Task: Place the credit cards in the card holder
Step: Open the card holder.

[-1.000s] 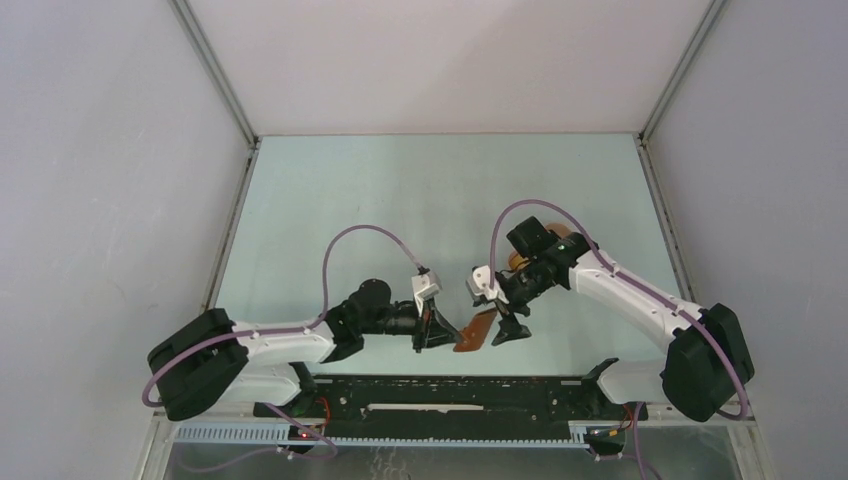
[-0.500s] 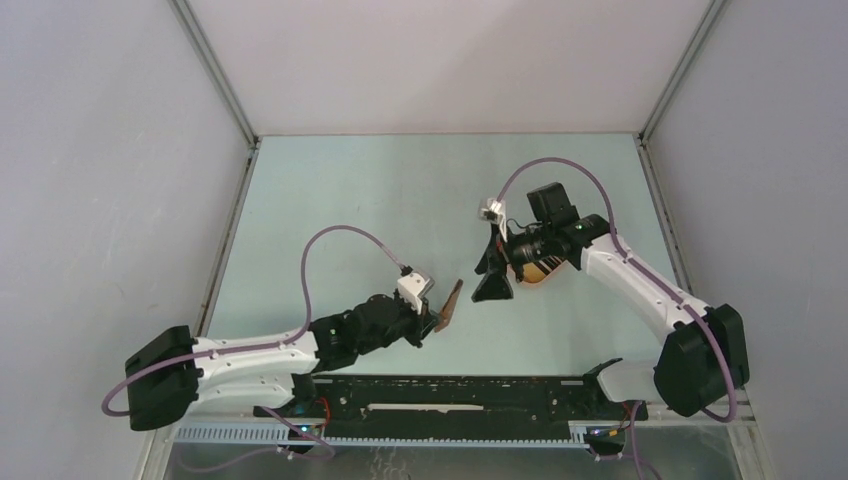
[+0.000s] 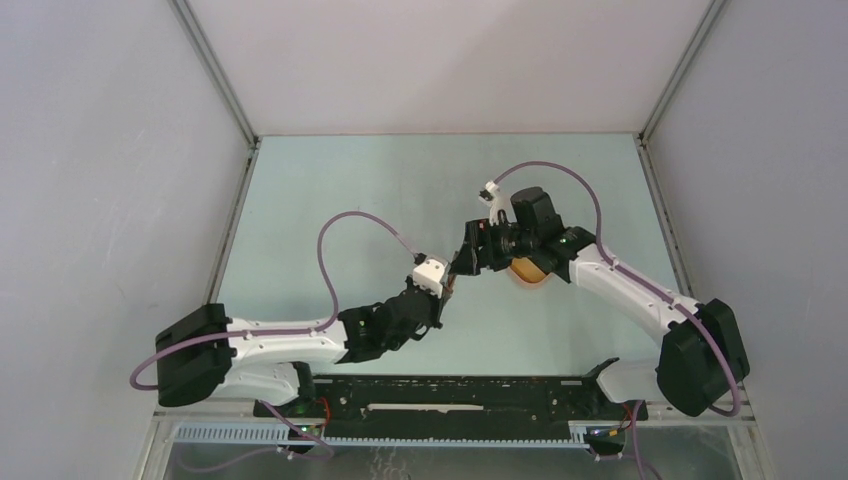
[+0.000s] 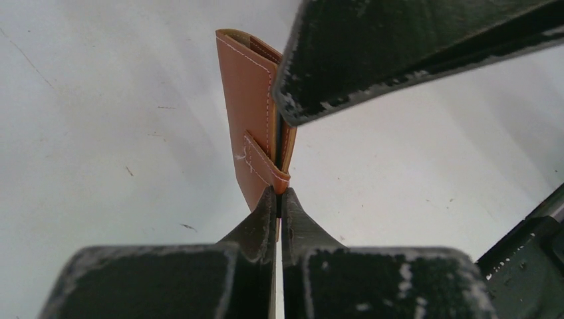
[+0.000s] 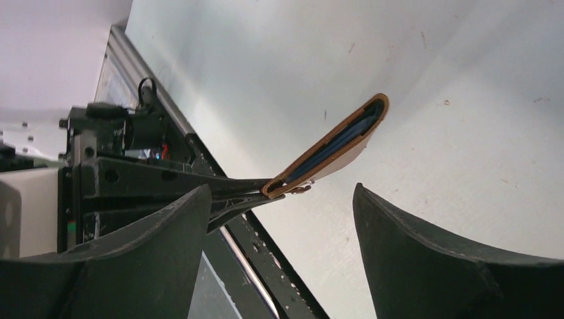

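Note:
My left gripper [image 4: 279, 196] is shut on the bottom corner of the card holder [image 4: 256, 119], a reddish-brown leather wallet held edge-on above the table. From the right wrist view the card holder [image 5: 332, 143] is folded nearly closed, and the blue edge of a credit card [image 5: 346, 133] shows between its leaves. No other credit cards are in view. My right gripper [image 5: 282, 193] stands open, with the holder's gripped end just ahead of the gap between its fingers. In the top view the left gripper [image 3: 445, 290] and right gripper [image 3: 466, 262] meet at mid-table around the holder [image 3: 452, 287].
An orange-tan rounded object [image 3: 527, 272] lies on the table, mostly hidden under the right arm. One right finger [image 4: 399, 46] hangs close above the holder in the left wrist view. The black base rail [image 3: 450, 395] runs along the near edge.
The left arm carried the card holder away from the near edge, up toward the right gripper. The right gripper swung left to meet it and its jaws narrowed a little.

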Robot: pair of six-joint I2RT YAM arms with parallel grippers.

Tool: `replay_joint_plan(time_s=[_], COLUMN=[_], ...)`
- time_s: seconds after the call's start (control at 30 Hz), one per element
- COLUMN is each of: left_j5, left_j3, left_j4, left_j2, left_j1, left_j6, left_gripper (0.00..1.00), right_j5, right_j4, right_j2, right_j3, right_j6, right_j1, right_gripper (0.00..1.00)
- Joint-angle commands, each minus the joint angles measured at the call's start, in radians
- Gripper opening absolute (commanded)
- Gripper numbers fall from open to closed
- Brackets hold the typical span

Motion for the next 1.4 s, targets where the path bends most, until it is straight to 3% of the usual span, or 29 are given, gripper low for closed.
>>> replay_joint_plan(time_s=[0.0,0.3,0.6,0.7,0.8,1.03,1.23,1.37], left_j5=[-0.077,-0.077,-0.100,-0.103,-0.100,-0.090,0.142,0.264], left_j3=[0.054,0.037,0.005,-0.014,-0.045,-0.136,-0.270,-0.338], left_j4=[0.051,0.054,0.050,0.058,0.084,0.119,0.200,0.226], left_j2=[0.002,-0.017,-0.057,-0.074,-0.099,-0.209,-0.363,-0.464], left_j1=[-0.008,-0.012,-0.012,-0.012,-0.012,0.007,0.134,0.199], left_j6=[0.012,0.008,0.000,-0.001,-0.007,-0.041,-0.158,-0.220], left_gripper=[0.00,0.00,0.00,0.00,0.00,0.00,0.00,0.00], right_j5=[0.147,0.167,0.132,0.117,0.110,0.032,-0.224,-0.229], right_j4=[0.043,0.051,0.047,0.050,0.052,0.061,-0.042,-0.108], right_j2=[0.011,0.045,0.074,0.079,0.080,0.064,0.086,0.130], right_j3=[0.005,0.005,0.005,0.005,0.005,0.005,0.046,0.077], right_j6=[0.089,0.069,0.040,0.026,0.009,-0.056,-0.308,-0.380], right_j1=[0.019,0.036,0.018,0.018,0.013,-0.001,-0.030,-0.053], right_gripper=[0.82,0.67,0.26,0.08,0.00,0.00,0.00,0.00])
